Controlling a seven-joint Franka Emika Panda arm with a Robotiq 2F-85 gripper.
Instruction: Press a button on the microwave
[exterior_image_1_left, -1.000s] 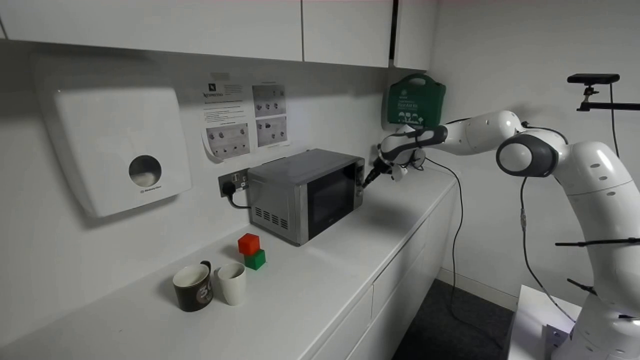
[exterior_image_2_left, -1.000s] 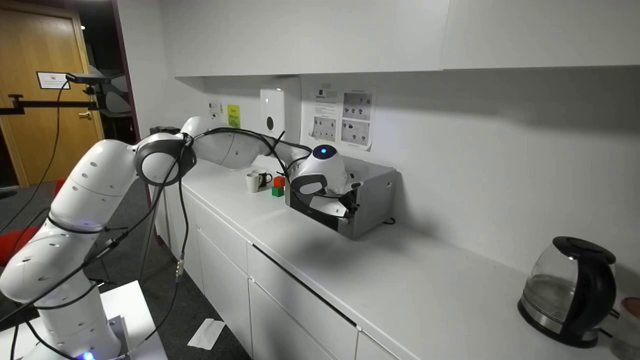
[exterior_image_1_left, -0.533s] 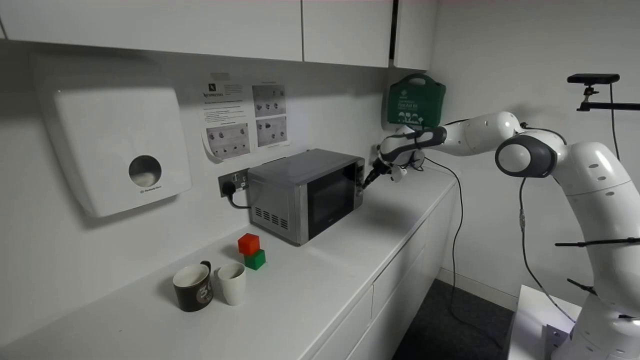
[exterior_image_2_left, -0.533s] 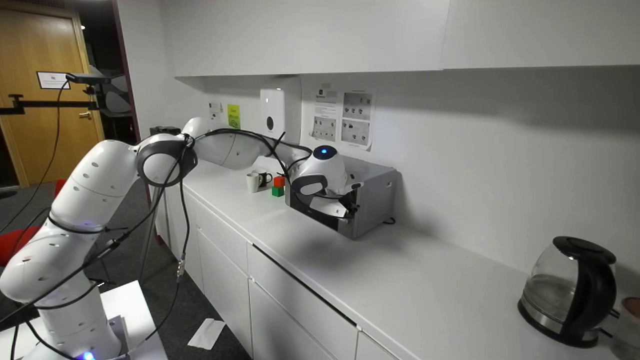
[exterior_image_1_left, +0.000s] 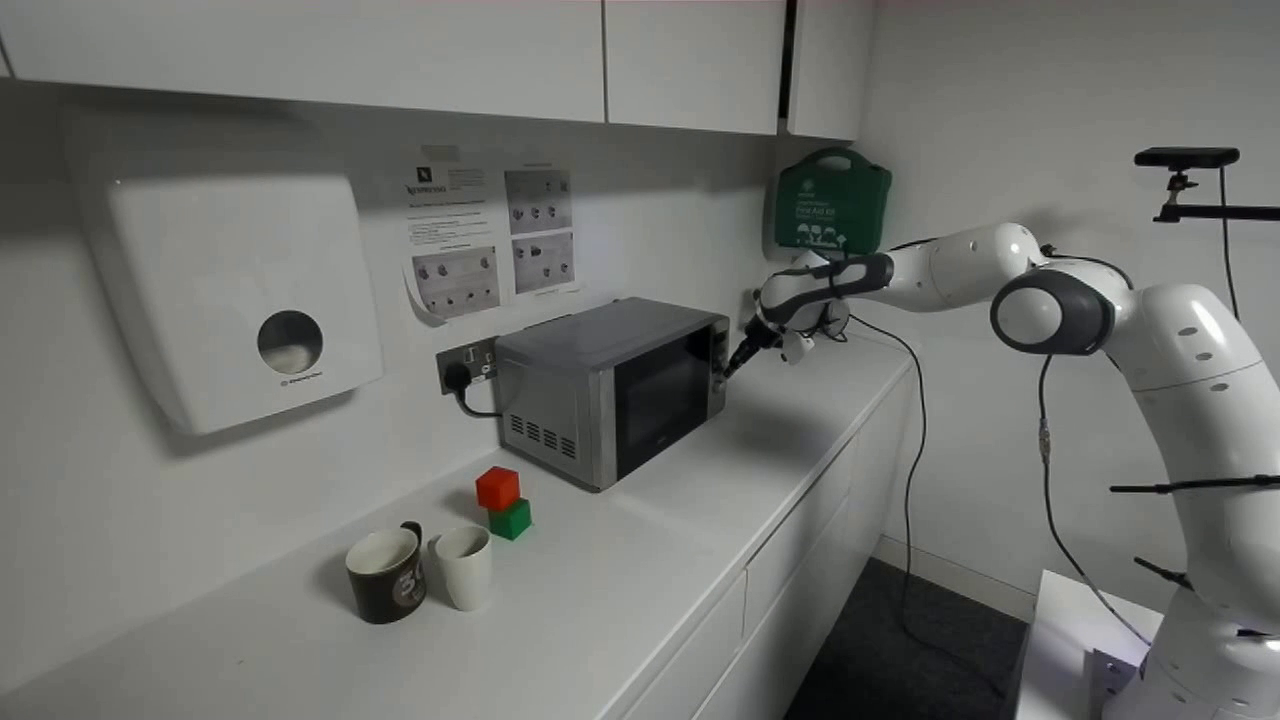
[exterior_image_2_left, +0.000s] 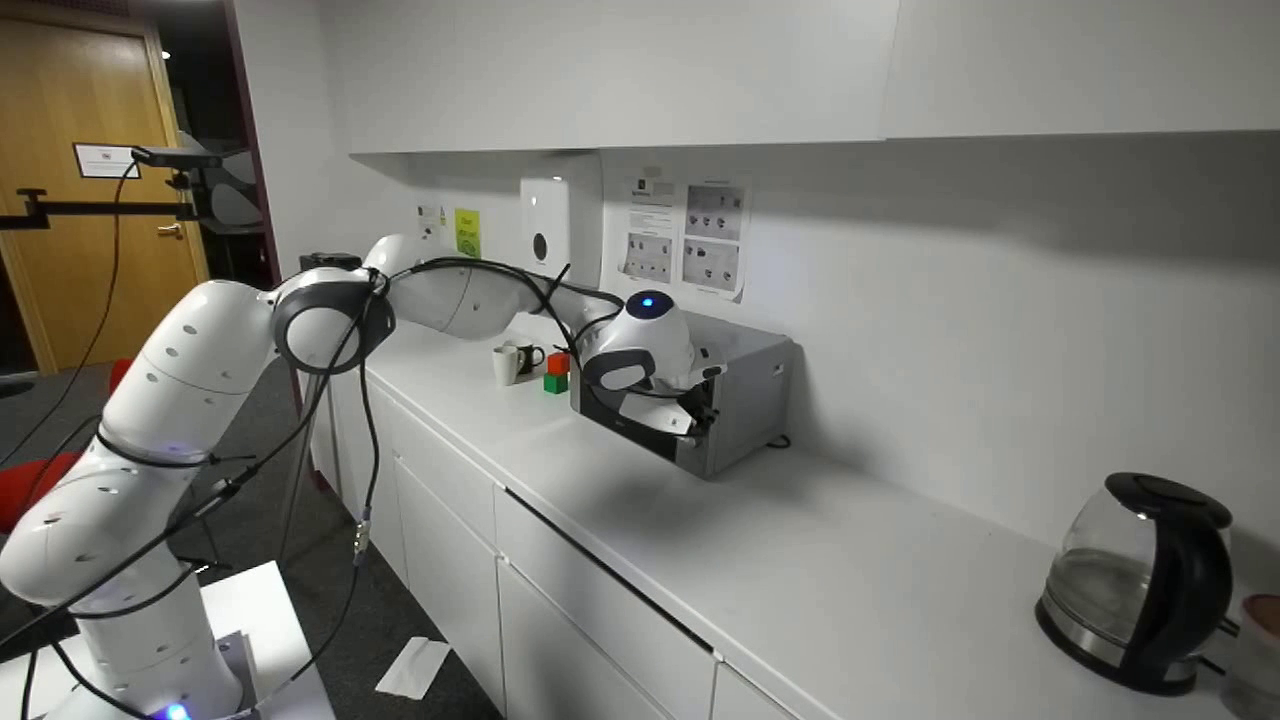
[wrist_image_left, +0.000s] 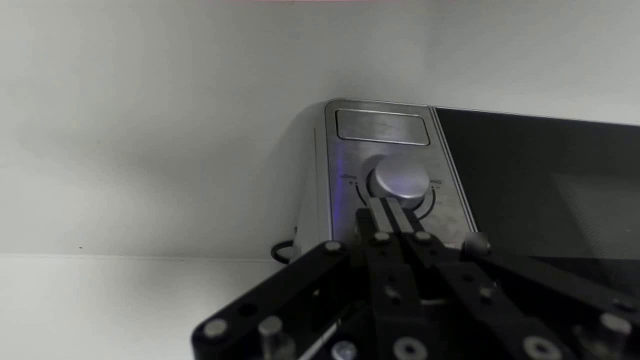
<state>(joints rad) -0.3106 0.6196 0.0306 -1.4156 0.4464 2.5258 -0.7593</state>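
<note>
1. The boxy grey-silver metal microwave (exterior_image_1_left: 612, 390) with a dark window front stands on the long white counter (exterior_image_1_left: 640, 570), close to the white wall (exterior_image_1_left: 665, 235).
2. The black gripper (wrist_image_left: 389, 212) is narrow, its two slim fingers (wrist_image_left: 379, 215) lying together side by side.
3. In the wrist view their tips overlap the lower edge of the round silver knob (wrist_image_left: 401, 175) on the metal control strip (wrist_image_left: 350, 160); I cannot tell whether they touch it.
4. Well apart from the gripper, a red cube (exterior_image_1_left: 498, 488) sits on a green cube (exterior_image_1_left: 511, 519), near a white mug (exterior_image_1_left: 466, 572) and a black mug (exterior_image_1_left: 385, 590).

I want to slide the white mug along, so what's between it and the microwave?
A red block atop a green block, in both exterior views.
</note>
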